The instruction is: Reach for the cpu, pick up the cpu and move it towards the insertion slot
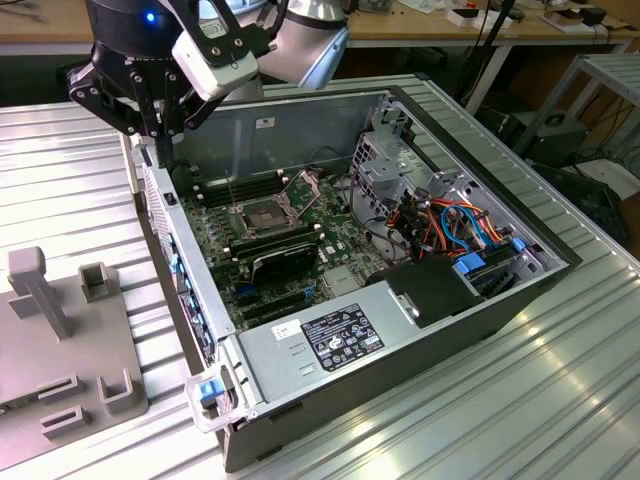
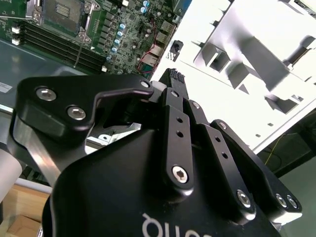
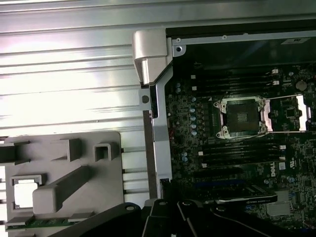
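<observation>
Pointing straight down, the black gripper (image 1: 160, 138) hangs from the arm (image 1: 305, 40), which comes in from the top of the exterior view and holds it above the side wall of the open computer case (image 1: 290, 125). The gripper is together. The cpu (image 3: 23, 193) lies flat and face up in a square pocket of the grey holder (image 3: 98, 182) on the ribbed bench (image 3: 74, 74), well apart from the gripper and off to one side of it. It is square, with no longer axis, and its edges run parallel to the holder's edges. Its face glares white, so no marking can be read. On the gripper's other side, inside the case, the insertion slot (image 3: 242, 117) lies flat on the green board (image 3: 197, 163), a silvery frame around a dark centre, with its cover plate (image 3: 289, 113) swung open just beside it. A black label (image 1: 340, 335) with white print sits on the grey power box, farther from the gripper than the slot; its writing is too small to read.
</observation>
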`<state>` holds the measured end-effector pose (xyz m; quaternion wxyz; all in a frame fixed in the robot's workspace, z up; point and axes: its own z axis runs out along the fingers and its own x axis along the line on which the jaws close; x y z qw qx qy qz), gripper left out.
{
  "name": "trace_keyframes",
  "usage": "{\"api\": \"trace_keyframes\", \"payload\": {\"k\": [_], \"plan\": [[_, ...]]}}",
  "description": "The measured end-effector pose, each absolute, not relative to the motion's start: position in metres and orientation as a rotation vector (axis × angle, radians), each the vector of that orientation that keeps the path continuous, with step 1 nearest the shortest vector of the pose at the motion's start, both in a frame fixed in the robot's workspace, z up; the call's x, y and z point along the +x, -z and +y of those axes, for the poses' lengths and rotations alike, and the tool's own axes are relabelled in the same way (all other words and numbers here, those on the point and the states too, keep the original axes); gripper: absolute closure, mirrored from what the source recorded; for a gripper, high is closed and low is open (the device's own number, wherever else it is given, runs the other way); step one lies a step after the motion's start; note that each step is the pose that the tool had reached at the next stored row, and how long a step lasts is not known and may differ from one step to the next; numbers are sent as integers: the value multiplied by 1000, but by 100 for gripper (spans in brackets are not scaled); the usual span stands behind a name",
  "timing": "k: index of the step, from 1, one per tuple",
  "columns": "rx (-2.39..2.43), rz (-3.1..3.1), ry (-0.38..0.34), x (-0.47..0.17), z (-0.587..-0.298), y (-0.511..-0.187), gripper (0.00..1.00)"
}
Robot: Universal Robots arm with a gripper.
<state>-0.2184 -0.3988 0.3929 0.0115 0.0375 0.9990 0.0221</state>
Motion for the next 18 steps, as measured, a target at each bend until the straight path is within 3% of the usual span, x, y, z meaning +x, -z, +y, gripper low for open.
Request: {"api": "trace_keyframes", "payload": {"k": [18], "plan": [[117, 3116, -69, -232, -399, -393, 89]]}}
